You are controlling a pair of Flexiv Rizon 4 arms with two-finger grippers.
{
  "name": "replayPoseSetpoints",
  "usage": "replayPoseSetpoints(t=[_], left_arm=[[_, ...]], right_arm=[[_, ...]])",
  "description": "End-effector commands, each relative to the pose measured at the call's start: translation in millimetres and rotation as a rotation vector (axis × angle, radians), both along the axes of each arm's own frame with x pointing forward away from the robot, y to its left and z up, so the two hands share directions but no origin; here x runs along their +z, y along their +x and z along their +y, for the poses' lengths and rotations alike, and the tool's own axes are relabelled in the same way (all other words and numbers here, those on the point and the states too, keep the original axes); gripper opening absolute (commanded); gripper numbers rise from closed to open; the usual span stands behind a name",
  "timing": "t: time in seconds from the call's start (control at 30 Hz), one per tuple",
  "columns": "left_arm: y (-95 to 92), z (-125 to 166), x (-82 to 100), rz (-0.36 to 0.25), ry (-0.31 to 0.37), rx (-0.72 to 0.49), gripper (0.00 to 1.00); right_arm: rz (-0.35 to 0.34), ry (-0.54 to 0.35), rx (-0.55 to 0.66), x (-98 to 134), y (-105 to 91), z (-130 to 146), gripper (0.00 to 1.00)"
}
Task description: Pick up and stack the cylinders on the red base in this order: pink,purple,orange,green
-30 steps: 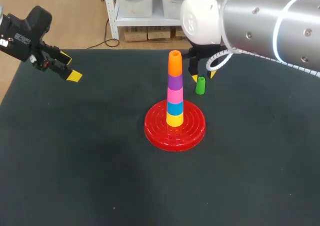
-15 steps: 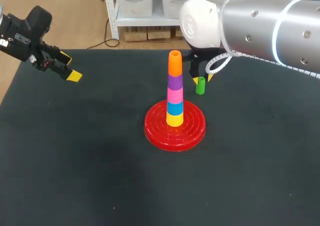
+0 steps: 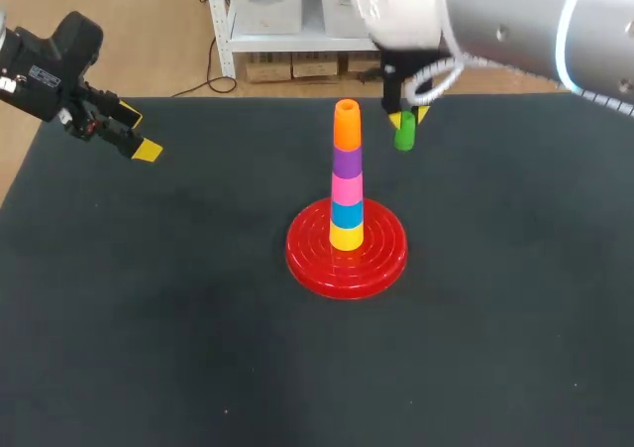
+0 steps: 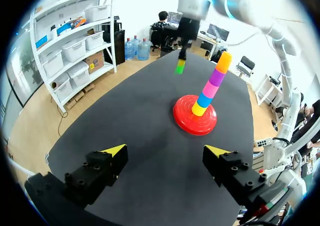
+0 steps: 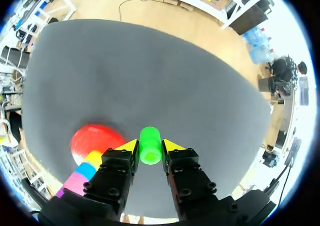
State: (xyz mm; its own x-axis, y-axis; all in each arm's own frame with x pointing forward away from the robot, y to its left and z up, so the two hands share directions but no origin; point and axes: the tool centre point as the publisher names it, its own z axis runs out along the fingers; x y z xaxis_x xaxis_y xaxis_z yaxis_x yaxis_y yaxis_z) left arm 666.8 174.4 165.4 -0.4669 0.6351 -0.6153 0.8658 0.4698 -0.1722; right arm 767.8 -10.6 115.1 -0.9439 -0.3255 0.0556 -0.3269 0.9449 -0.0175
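Observation:
The red base point(image 3: 347, 259) sits mid-table and carries a stack point(image 3: 346, 174) of yellow, blue, pink, purple and orange cylinders, orange on top point(image 3: 346, 125). My right gripper point(image 3: 405, 121) is shut on the green cylinder point(image 3: 404, 133), held in the air just right of the stack. In the right wrist view the green cylinder point(image 5: 149, 145) is pinched between the yellow tips of the right gripper point(image 5: 150, 147), with the base point(image 5: 95, 141) below and to one side. My left gripper point(image 3: 139, 135) hangs open over the table's far left; the left wrist view shows the left gripper point(image 4: 165, 153) empty, the stack point(image 4: 212, 83) ahead.
The black table point(image 3: 178, 328) spreads bare around the base on every side. Its back edge runs just behind the right gripper.
My right gripper shut on the green cylinder and lifted it off the table, still below the height of the stack's top. The left arm has stayed where it was.

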Motion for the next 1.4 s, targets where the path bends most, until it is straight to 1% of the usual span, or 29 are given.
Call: replayPoseSetpoints(t=[0.03,0.1,0.13,0.17,0.23,0.3,0.33,0.4,0.57,0.67,0.87,1.07,1.4], left_arm=[[-0.7,1,-0.7,-0.003,-0.002,-0.001,1.0],[-0.7,1,-0.7,-0.003,-0.002,-0.001,1.0],[-0.7,1,-0.7,-0.003,-0.002,-0.001,1.0],[-0.7,1,-0.7,-0.003,-0.002,-0.001,1.0],[-0.7,1,-0.7,-0.003,-0.002,-0.001,1.0],[-0.7,1,-0.7,-0.003,-0.002,-0.001,1.0],[-0.7,1,-0.7,-0.003,-0.002,-0.001,1.0],[-0.7,1,-0.7,-0.003,-0.002,-0.001,1.0],[-0.7,1,-0.7,-0.003,-0.002,-0.001,1.0],[-0.7,1,-0.7,-0.003,-0.002,-0.001,1.0],[-0.7,1,-0.7,-0.003,-0.002,-0.001,1.0],[-0.7,1,-0.7,-0.003,-0.002,-0.001,1.0],[-0.7,1,-0.7,-0.003,-0.002,-0.001,1.0]], right_arm=[[-0.009,0.027,0.035,93,-21.3,-3,0.0],[0.007,0.03,0.065,123,-28.4,-3,0.0],[-0.002,0.026,0.091,137,-34.4,-2,0.0],[0.008,0.038,0.108,150,-40.5,-2,0.0],[-0.007,0.032,0.147,170,-51.6,-1,0.0],[-0.001,0.026,0.182,182,-64.7,2,0.0],[-0.013,0.014,0.207,187,-72.1,4,0.0],[-0.014,0.015,0.245,193,-84.4,11,0.0],[-0.02,0.024,0.332,199,-111.0,34,0.0],[-0.013,0.02,0.373,196,-120.7,45,0.0],[-0.009,0.003,0.42,187,-132.6,55,0.0],[-0.03,0.002,0.468,181,-145.5,65,0.0],[-0.03,0.021,0.501,177,-149.3,77,0.0]])
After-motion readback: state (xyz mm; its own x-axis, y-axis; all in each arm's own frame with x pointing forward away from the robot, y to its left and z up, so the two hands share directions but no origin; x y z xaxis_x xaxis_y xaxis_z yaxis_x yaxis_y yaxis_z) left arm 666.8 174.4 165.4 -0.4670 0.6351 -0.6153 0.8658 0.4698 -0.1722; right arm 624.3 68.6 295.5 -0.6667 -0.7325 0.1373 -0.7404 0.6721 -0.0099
